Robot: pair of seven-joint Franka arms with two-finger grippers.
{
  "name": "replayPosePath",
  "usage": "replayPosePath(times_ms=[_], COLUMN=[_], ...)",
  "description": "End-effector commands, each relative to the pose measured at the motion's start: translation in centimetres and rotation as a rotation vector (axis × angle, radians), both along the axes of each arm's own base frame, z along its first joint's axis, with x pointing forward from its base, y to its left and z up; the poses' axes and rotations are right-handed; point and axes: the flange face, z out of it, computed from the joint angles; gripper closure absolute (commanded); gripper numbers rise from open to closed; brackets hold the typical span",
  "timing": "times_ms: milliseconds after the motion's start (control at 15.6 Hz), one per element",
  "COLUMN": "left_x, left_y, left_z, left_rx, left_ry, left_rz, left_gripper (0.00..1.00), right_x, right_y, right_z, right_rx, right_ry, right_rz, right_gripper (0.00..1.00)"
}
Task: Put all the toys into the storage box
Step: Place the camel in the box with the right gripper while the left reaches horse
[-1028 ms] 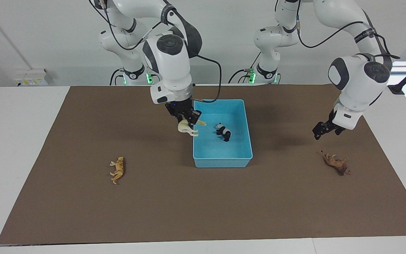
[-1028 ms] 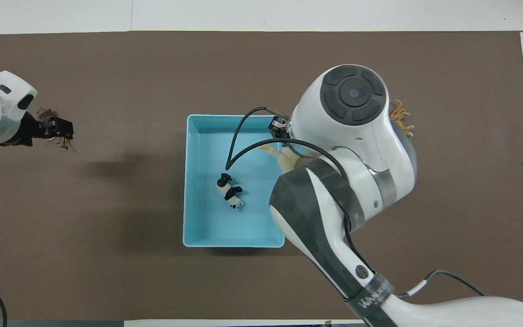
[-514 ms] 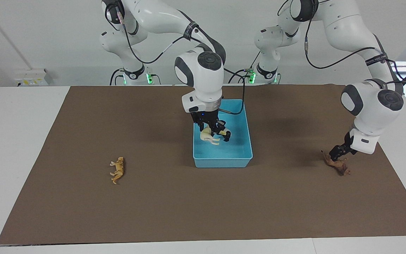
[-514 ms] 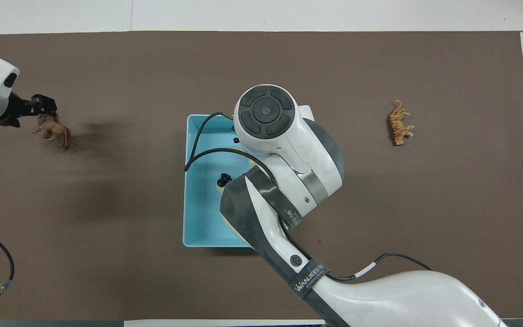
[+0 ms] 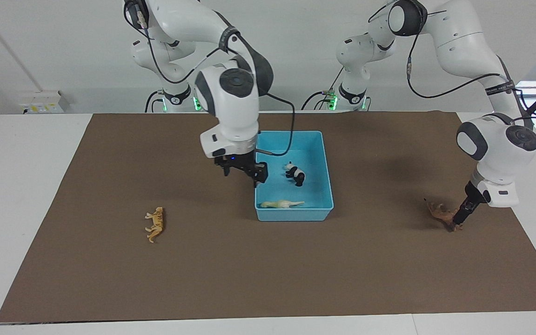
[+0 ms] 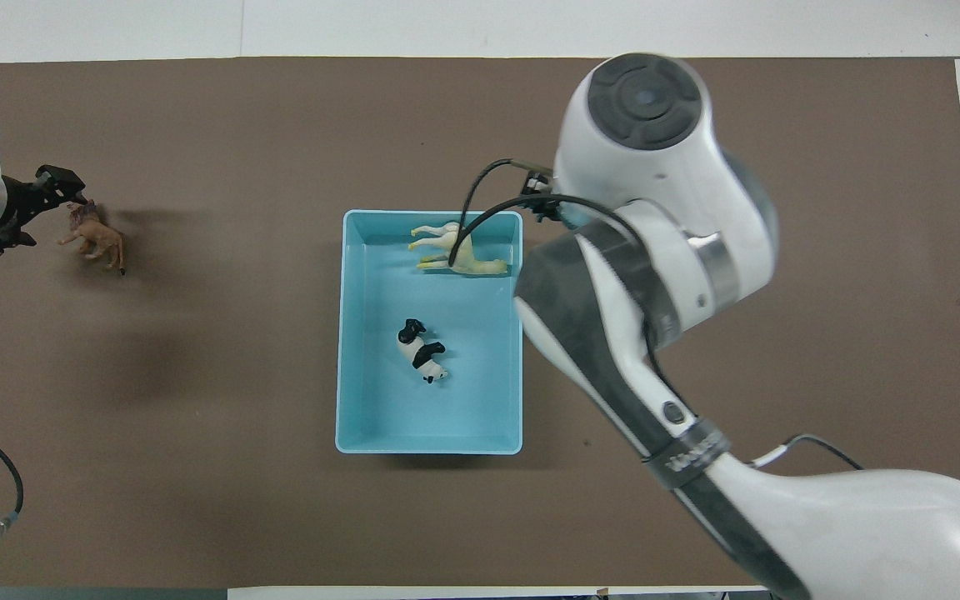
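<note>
The light blue storage box (image 5: 294,214) stands mid-table; it also shows in the overhead view (image 6: 347,350). The cream llama (image 5: 281,204) lies on its side in it, at the end farthest from the robots (image 6: 455,253). The panda (image 5: 294,173) lies in it too (image 6: 422,352). My right gripper (image 5: 242,173) is open and empty, over the box's rim on the right arm's side. The tiger (image 5: 155,224) lies on the mat toward the right arm's end, hidden under the arm in the overhead view. My left gripper (image 5: 461,217) is open, down at the brown lion (image 5: 440,212), by its head (image 6: 97,240).
A brown mat (image 5: 268,279) covers the table, with bare white table (image 5: 16,186) at each end. The right arm's wrist and forearm (image 6: 638,275) hang over the mat beside the box.
My right gripper let go of the llama, which now lies in the box, and drew back toward the right arm's end. My left gripper came down to the lion.
</note>
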Motion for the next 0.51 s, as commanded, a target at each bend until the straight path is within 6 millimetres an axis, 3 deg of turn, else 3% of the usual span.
replayPosePath(times_ms=[0,193,257,450], left_x=[-1.0,-1.7,-2.0,-2.3], left_y=[-0.1,-0.1,-0.2,-0.5], left_z=[-1.8,-2.7,-3.1,-3.5], left_rx=[-0.008,-0.009,-0.01,-0.011], left_ry=[-0.002,-0.012,-0.012,-0.024], left_rz=[0.045,0.046,0.046,0.045], left_gripper=[0.0,0.0,0.0,0.0], right_x=[0.0,0.1,-0.8,-3.3], right_y=[-8.6,-18.4,-20.0,-20.6], right_z=[0.8,-2.6,-4.2,-7.5], right_rx=[-0.01,0.009,0.012,0.009], right_ry=[0.045,0.017,0.006,-0.026], right_rz=[0.22,0.282,0.339,0.411], right_gripper=[0.0,0.0,0.0,0.0])
